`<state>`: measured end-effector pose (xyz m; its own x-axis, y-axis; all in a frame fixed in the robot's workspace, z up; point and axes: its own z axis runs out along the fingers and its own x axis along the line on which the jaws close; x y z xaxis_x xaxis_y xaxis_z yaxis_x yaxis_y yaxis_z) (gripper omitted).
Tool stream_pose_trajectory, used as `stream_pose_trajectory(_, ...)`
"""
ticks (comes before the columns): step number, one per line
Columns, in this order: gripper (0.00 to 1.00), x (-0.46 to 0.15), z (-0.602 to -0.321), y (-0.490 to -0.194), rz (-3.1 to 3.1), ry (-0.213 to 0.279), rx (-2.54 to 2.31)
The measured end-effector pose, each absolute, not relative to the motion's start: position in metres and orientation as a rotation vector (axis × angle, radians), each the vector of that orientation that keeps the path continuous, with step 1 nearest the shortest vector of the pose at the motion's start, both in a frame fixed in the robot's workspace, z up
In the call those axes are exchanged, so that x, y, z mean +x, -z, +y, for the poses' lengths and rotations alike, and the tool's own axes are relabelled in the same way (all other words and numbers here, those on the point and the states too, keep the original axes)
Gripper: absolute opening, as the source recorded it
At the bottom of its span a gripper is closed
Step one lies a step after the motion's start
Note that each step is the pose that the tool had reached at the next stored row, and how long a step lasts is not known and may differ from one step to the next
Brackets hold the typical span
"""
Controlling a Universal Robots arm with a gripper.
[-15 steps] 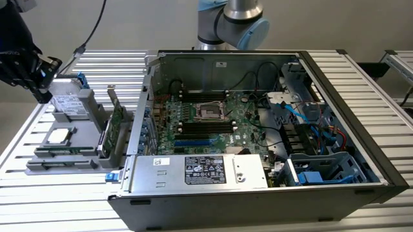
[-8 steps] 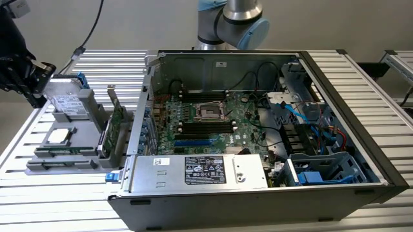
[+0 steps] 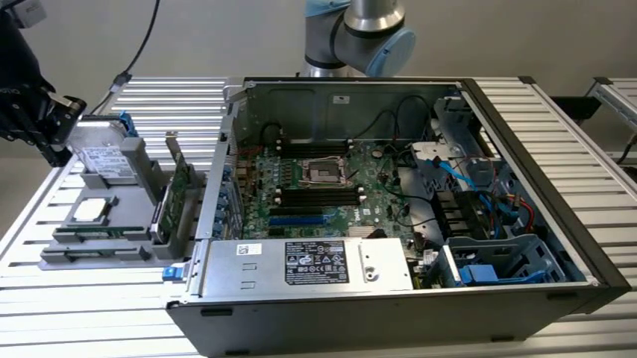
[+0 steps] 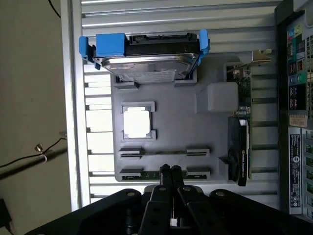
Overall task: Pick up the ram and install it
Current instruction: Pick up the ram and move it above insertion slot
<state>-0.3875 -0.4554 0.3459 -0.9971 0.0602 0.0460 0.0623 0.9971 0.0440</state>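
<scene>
Zero contact with the part, by the look of it. Spotted the ram on edge in the end slot of the grey fixture tray, well outside the computer case, so not picked, not installed.

- Probably racked edge-up to leave the top edge free for a pinch from above.
- Same logic for the hard drive with blue clips and the expansion card: stood upright in separate pockets, kept apart.
- Noting the case on its side, panel off, motherboard facing up, presumably for straight-down access to the memory slots.

Reading the gripper as clenched tight, fingertips pressed together, nothing between them. Aimed down at the tray, lined up over the ram's mid-length. Can't judge height above it from the wrist view.

Seeing the arm rooted behind the case, reaching over to the exterior view's left end of the table, clear of the case.
</scene>
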Motion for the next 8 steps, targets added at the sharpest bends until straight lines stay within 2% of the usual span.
stream_pose_trajectory(8, 0.10, -0.3875, -0.4553, -0.3460, -3.096, 0.076, -0.087)
